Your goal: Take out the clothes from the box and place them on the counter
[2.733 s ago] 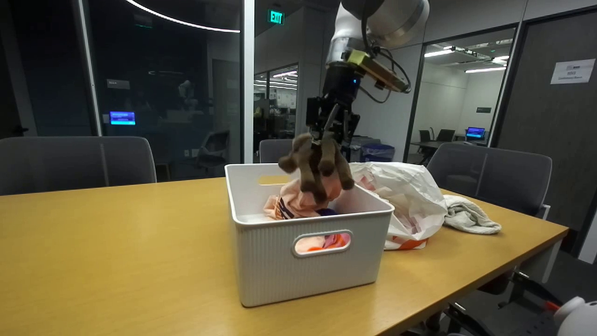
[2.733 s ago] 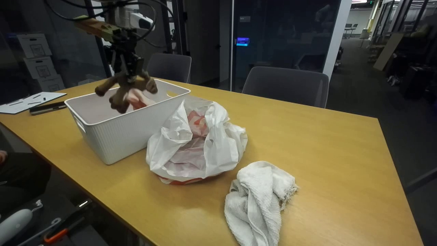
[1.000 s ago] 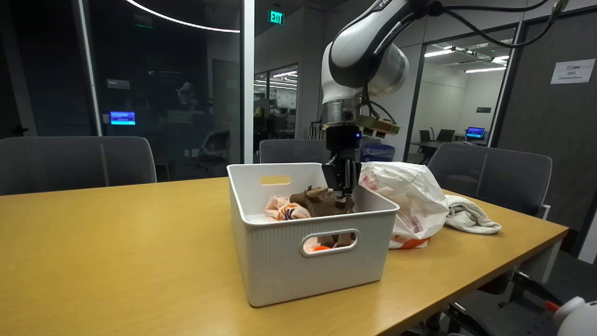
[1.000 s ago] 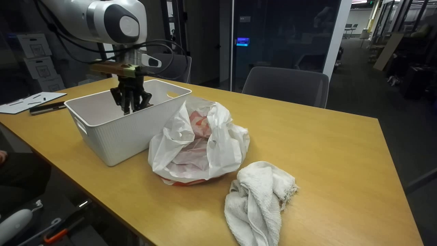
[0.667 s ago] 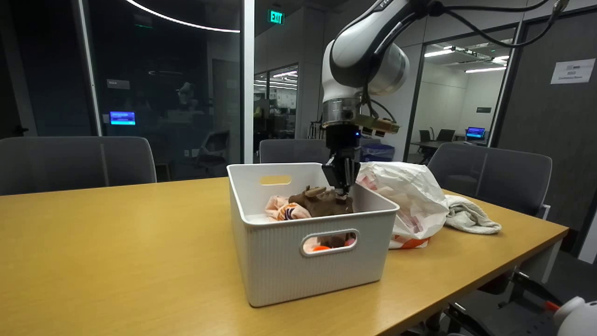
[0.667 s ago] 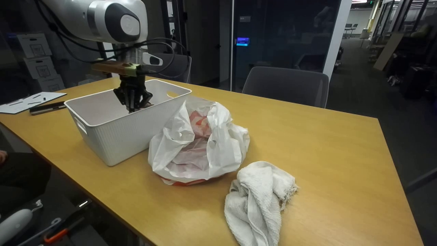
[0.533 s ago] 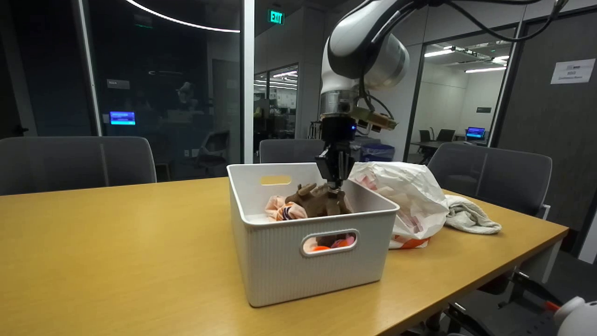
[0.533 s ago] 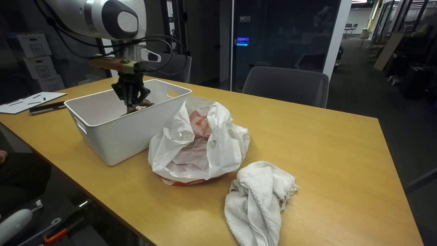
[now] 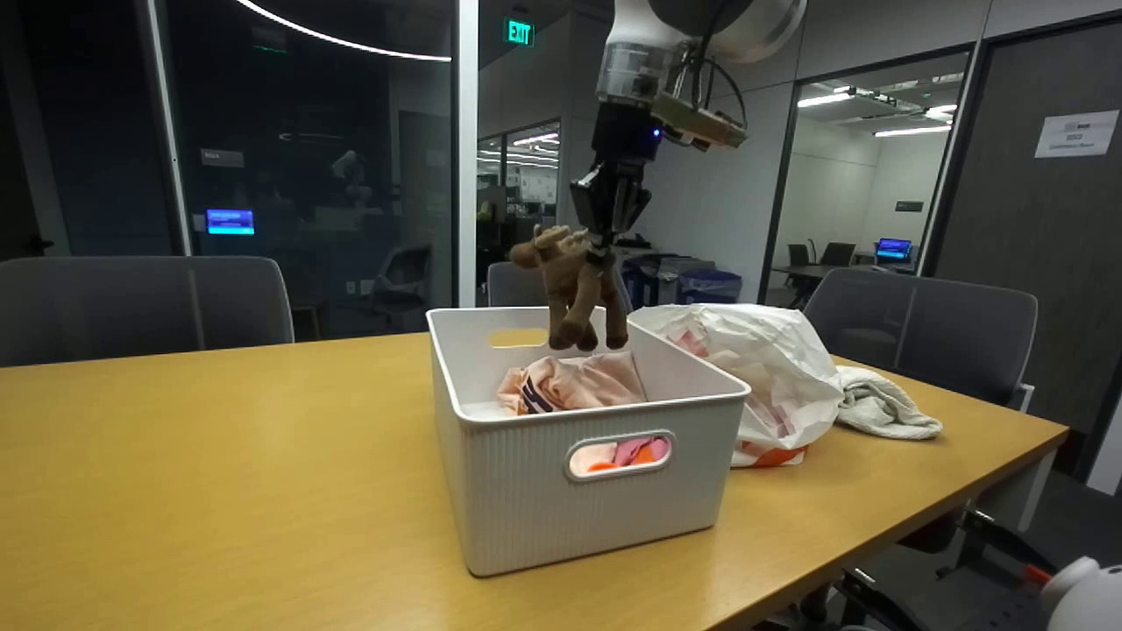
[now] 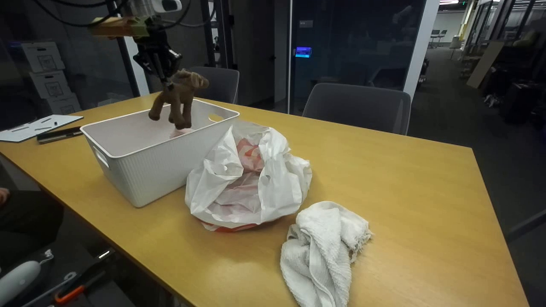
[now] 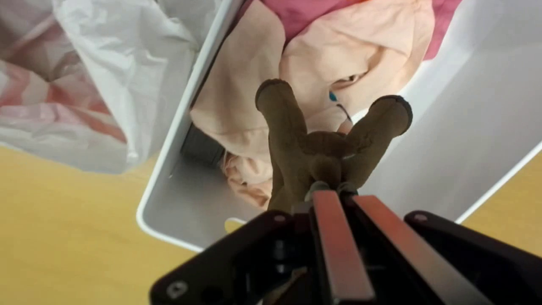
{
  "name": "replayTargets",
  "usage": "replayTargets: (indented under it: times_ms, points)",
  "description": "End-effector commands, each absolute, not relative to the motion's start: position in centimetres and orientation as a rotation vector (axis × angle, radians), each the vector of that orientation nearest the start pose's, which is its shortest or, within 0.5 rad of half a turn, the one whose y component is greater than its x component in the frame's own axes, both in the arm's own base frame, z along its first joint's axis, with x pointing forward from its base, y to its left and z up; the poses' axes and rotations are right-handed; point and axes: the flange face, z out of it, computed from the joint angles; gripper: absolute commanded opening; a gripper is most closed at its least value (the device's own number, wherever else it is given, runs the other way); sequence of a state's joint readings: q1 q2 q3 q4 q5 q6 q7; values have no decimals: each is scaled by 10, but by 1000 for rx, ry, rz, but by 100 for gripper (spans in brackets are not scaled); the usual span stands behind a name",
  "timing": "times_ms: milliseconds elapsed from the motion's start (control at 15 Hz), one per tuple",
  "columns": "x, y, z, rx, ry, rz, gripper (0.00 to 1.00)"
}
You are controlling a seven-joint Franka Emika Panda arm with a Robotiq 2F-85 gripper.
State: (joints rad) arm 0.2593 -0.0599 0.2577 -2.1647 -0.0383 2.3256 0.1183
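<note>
Holds brown plush moose (image 9: 570, 272) by the rear of the back in pinched-together Robotiq gripper (image 11: 333, 187), upright over white ribbed storage bin (image 9: 526, 517) at centre of frame in an exterior view; not clothing, so probably gripped to free the layer beneath. Contains, in that bin toward top of wrist view, peach garment (image 11: 317, 72) crumpled partly over pink fabric (image 11: 305, 15), presumably the clothing due out. Includes also wood-look table (image 9: 219, 473) as likely unloading surface, with white towel (image 9: 885, 403) on it at right of frame, perhaps already taken out.
</note>
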Motion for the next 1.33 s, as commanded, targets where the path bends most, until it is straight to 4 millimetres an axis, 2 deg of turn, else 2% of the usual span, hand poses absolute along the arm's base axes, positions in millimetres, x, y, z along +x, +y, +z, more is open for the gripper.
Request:
replayTargets:
  times_ms: [0, 333, 667, 867, 1000, 1267]
  points:
    - [460, 256, 483, -3091, -550, -606, 4]
    - [445, 220, 496, -3225, -323, -846, 4]
    - [423, 169, 489, -3383, 12, -972, 4]
    - [409, 140, 474, -3491, 259, -934, 4]
    - [404, 123, 455, -3560, 359, -812, 4]
    - [400, 116, 414, -3605, 337, -575, 4]
